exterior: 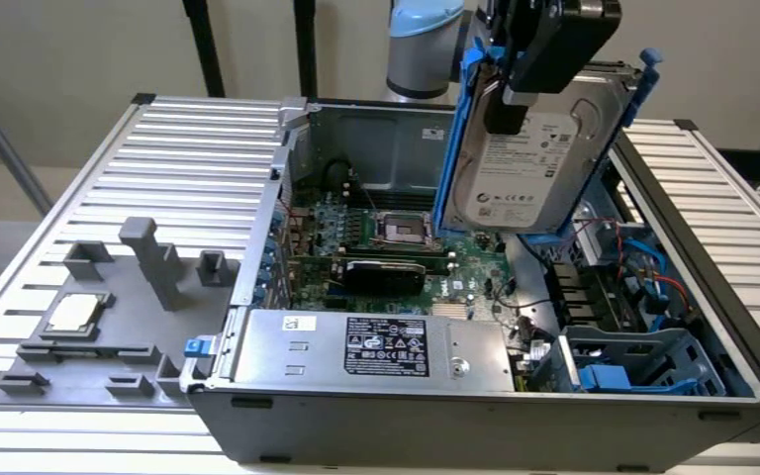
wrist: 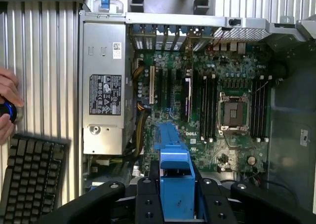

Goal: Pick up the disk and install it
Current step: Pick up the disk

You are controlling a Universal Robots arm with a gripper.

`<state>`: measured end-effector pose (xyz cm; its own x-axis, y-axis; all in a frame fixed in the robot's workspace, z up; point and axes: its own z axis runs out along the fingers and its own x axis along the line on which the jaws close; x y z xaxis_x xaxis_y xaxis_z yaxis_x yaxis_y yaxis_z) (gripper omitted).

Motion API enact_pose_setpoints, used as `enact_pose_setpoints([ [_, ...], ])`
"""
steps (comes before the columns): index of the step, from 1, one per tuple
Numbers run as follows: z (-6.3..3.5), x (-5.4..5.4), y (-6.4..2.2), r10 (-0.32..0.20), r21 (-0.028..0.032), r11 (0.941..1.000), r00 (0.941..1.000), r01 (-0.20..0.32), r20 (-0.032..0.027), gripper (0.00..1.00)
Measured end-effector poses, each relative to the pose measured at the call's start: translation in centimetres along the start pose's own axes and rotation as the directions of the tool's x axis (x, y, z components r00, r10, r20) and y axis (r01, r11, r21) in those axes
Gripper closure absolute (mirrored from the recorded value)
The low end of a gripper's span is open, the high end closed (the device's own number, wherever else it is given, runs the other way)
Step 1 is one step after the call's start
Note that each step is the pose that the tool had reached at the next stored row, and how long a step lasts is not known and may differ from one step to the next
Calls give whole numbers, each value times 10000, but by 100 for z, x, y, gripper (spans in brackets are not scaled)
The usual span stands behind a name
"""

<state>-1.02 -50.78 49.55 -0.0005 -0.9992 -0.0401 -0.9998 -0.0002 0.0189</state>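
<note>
The disk (exterior: 528, 163) is a silver-grey hard drive with a white label and blue rails along its edges. It hangs tilted, nearly upright, above the open computer case (exterior: 353, 435), over the motherboard's right part in the exterior view. My gripper (exterior: 513, 99) is shut on its upper end, coming down from above. In the wrist view the disk's blue carrier (wrist: 173, 160) sits between my black fingers (wrist: 148, 202), with the motherboard (wrist: 217, 95) below it.
A silver power supply box (exterior: 367, 346) with a black label lies at the case's front. Blue drive bays (exterior: 644, 361) sit at the case's front right. A small CPU chip (exterior: 74, 312) rests on a grey fixture (exterior: 155, 272). A hand (wrist: 7, 105) and keyboard (wrist: 29, 179) lie beside the case.
</note>
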Motion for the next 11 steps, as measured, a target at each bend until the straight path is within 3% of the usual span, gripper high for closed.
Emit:
enact_pose_setpoints([
  [11,33,393,-237,0,0,10000,10000,0,0,67],
])
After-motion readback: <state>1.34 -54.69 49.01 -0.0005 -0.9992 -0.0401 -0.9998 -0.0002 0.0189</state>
